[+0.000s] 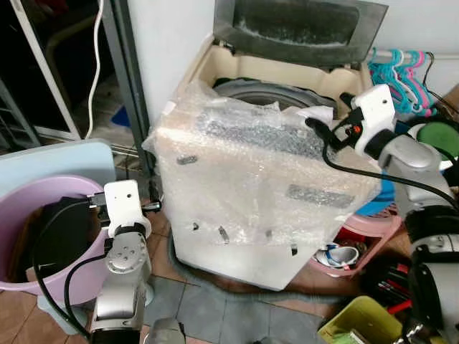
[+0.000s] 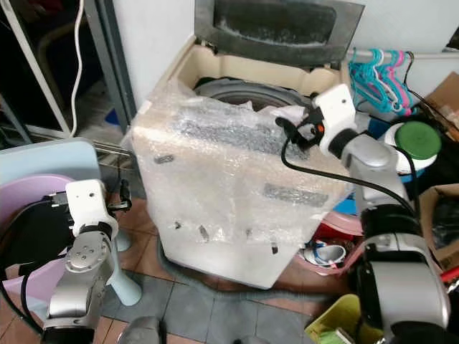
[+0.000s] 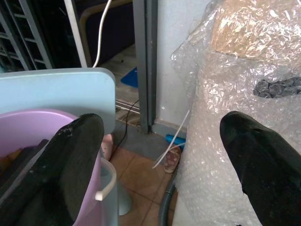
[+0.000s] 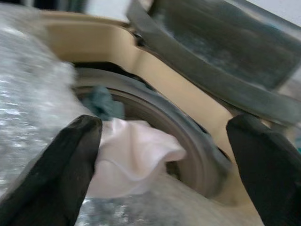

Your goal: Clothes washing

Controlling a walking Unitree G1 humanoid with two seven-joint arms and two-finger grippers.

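Note:
A top-loading washing machine [image 1: 251,201] wrapped in bubble wrap stands with its grey lid [image 1: 301,29] raised. My right gripper [image 4: 164,141] hovers open at the right rim of the drum [image 1: 258,92], its fingers either side of a pale white cloth [image 4: 136,155] that lies on the rim without being gripped. A blue-grey garment [image 4: 101,101] sits deeper in the drum. My left gripper [image 3: 160,141] is open and holds nothing. It sits low between the purple basin [image 1: 29,193] and the machine's side. Dark clothes [image 1: 61,236] lie in the basin.
The basin rests against a light-blue stool [image 1: 57,154]. Coloured hangers [image 1: 401,68] hang at the right, above a pink basket [image 1: 373,236] and a yellow-green bin [image 1: 358,322]. A grey hose [image 1: 208,279] curls on the tiles by the machine's base.

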